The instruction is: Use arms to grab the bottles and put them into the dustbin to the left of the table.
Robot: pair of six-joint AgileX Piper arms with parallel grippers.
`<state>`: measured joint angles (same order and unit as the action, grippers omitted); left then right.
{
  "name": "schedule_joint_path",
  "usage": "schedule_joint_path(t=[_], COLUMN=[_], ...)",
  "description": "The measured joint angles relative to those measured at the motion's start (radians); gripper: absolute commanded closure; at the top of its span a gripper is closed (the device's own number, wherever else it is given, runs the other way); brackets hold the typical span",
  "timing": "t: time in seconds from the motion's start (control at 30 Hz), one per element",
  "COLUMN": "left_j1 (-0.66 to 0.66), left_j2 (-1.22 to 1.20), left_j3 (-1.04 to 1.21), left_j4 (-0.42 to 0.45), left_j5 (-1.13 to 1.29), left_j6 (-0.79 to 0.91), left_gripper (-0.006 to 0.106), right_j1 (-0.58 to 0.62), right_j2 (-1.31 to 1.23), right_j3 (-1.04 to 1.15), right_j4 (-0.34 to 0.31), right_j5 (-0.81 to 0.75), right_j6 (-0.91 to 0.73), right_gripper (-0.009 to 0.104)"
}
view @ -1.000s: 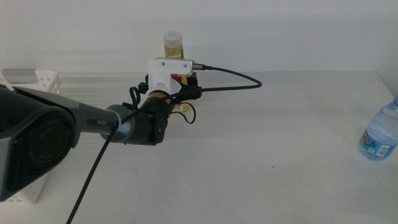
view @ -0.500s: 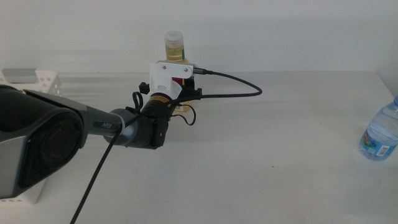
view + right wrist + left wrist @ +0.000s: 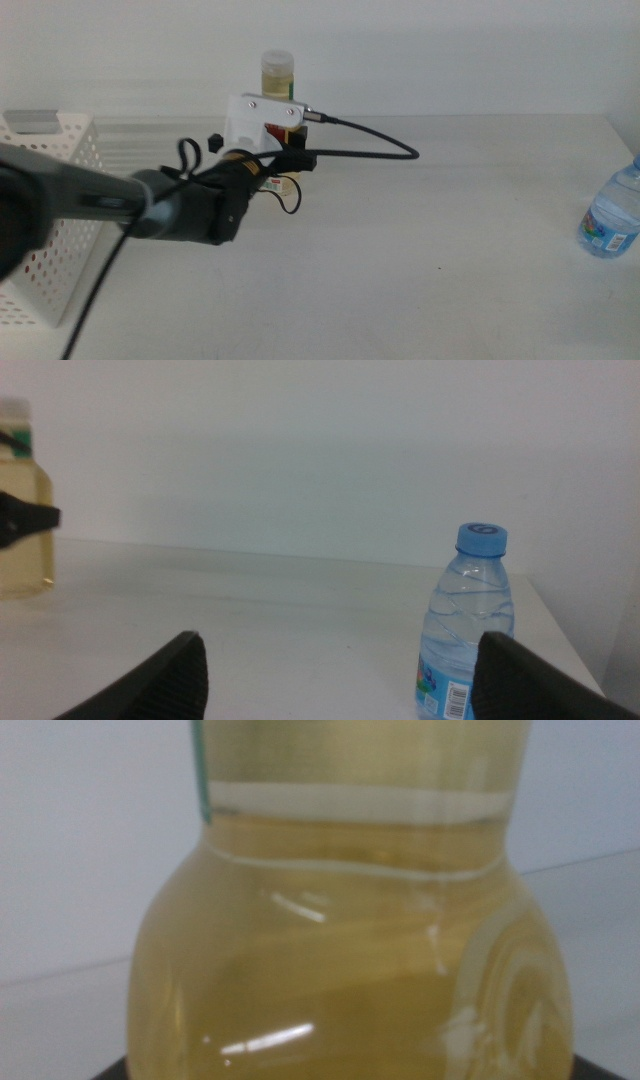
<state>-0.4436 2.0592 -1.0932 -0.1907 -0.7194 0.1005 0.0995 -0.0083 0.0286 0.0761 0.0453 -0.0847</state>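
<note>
The yellow-liquid bottle with a white cap stands at the back of the table; its middle is partly hidden behind the left arm's white wrist mount and gripper. My left gripper is shut around the bottle's body. This bottle fills the left wrist view, with only dark jaw edges at the lower corners. From the right wrist it appears as a small yellow bottle with a dark finger across it. The clear blue-capped water bottle stands at the table's right edge. My right gripper waits open, short of it.
The white perforated dustbin sits at the table's left edge, partly behind the left arm. A black cable loops from the wrist mount over the table behind the arm.
The left arm's big near link has shifted to the left edge of the view, uncovering the dustbin. The wrist mount has shifted slightly left and up, and the yellow bottle has barely moved with it.
</note>
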Motion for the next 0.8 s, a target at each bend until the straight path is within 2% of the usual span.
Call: schedule_joint_path(t=[0.17, 0.57, 0.8], left_j1=[0.000, 0.037, 0.158], left_j2=[-0.174, -0.529, -0.595], left_j3=[0.042, 0.036, -0.109], left_j4=[0.001, 0.006, 0.018], left_j5=[0.174, 0.760, 1.288], left_j6=[0.034, 0.058, 0.058], left_gripper=[0.105, 0.105, 0.105], right_j1=[0.000, 0.000, 0.000], right_j2=[0.000, 0.000, 0.000], right_j3=[0.000, 0.000, 0.000], right_j4=[0.000, 0.000, 0.000], right_j5=[0.000, 0.000, 0.000], right_j6=[0.000, 0.000, 0.000], right_gripper=[0.025, 0.025, 0.025])
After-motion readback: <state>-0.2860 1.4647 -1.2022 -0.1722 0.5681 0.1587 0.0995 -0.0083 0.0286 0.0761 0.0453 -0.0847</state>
